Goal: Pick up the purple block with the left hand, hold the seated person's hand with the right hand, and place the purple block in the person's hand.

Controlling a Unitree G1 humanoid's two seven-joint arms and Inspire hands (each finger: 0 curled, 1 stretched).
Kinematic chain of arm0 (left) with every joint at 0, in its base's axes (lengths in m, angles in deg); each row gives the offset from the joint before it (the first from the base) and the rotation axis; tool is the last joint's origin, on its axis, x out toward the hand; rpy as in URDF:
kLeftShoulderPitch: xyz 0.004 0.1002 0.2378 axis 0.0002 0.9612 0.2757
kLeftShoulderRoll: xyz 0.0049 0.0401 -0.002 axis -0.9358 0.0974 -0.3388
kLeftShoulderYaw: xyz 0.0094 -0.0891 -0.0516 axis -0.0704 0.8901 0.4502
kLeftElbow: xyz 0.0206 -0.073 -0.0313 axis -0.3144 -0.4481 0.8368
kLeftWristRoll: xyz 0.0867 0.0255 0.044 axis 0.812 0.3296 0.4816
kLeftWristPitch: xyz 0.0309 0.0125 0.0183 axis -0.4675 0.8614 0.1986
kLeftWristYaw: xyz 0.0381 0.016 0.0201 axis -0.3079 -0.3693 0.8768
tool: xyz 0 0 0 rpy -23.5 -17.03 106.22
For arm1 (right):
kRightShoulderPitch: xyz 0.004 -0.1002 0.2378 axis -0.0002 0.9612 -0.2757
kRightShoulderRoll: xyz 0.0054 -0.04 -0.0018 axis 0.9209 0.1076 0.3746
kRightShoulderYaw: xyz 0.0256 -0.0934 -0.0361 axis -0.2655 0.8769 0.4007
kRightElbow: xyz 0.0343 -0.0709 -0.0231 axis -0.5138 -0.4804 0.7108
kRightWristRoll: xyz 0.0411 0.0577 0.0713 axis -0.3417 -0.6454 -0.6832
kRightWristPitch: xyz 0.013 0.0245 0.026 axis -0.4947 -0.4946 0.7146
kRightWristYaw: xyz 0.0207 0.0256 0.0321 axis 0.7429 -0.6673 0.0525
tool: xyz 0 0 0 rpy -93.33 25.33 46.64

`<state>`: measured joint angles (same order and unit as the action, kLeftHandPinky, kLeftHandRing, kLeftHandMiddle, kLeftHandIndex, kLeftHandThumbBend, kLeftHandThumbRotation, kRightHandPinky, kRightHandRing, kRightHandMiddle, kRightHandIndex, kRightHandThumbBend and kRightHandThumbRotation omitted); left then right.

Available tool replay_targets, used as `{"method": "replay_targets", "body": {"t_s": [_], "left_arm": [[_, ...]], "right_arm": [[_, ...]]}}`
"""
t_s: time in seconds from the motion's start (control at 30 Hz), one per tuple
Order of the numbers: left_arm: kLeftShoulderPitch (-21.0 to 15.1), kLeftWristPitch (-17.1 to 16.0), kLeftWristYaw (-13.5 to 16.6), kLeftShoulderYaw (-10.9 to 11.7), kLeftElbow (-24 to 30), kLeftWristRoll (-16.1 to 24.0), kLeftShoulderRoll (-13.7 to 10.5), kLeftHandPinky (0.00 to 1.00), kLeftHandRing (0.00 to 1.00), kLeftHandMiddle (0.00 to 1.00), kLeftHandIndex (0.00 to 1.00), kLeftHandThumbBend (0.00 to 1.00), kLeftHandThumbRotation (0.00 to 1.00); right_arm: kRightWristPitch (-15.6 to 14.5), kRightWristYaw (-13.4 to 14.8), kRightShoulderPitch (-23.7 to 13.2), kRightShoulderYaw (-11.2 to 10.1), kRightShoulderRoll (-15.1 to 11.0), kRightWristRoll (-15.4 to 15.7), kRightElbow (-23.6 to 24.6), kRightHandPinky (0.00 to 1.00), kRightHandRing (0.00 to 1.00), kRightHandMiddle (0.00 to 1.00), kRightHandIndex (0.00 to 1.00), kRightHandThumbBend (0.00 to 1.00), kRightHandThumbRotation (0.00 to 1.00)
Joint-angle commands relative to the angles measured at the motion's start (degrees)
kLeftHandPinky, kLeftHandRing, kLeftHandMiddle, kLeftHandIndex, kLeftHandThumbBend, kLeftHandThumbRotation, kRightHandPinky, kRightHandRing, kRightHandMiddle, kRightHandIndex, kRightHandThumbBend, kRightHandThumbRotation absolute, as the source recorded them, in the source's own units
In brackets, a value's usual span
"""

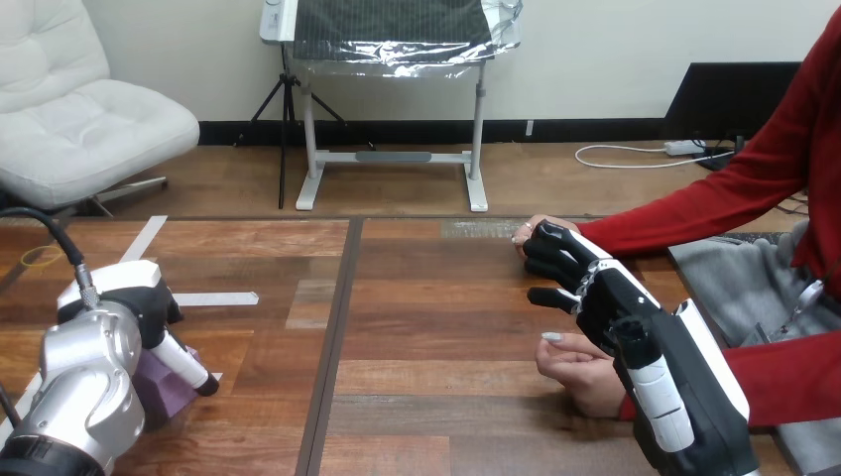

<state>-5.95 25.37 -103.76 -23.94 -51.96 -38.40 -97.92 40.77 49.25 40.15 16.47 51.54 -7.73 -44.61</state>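
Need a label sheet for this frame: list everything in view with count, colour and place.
table: one, brown wood, across the view's lower part.
purple block: one, purple, on the table at the near left, partly under the left hand.
tape strips: several, white, on the table's left half.
person's farther hand: one, on the table at the right, just beyond the right hand.
person's nearer hand: one, on the table at the right, partly covered by the robot's right arm.
left hand: one, black and white, over the purple block.
right hand: one, black and white, between the person's two hands.
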Motion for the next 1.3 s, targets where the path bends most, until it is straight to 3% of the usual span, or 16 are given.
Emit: {"method": "replay_targets", "body": {"t_s": [0.0, 0.73, 1.27], "left_arm": [[-1.5, -0.1, -0.1, 0.0, 0.5, -0.4, -0.1, 0.71, 0.84, 0.87, 0.82, 0.87, 0.29], [-1.7, 0.4, -0.2, -0.7, -0.6, -1.3, 0.5, 0.72, 0.86, 0.89, 0.82, 0.88, 0.31], [-2.5, 2.4, -0.9, -2.2, -2.2, -1.0, 1.5, 0.52, 0.77, 0.85, 0.82, 0.87, 0.3]], "right_arm": [[1.1, 0.1, -3.8, -1.2, -0.4, -0.5, 2.0, 0.82, 0.88, 0.88, 0.88, 0.78, 1.0], [1.5, -0.3, -4.2, -1.4, -0.4, -0.8, 1.8, 0.81, 0.88, 0.88, 0.88, 0.78, 1.0], [1.5, -0.5, -4.1, -1.5, -0.4, -0.9, 1.9, 0.82, 0.88, 0.89, 0.88, 0.78, 1.0]]}}
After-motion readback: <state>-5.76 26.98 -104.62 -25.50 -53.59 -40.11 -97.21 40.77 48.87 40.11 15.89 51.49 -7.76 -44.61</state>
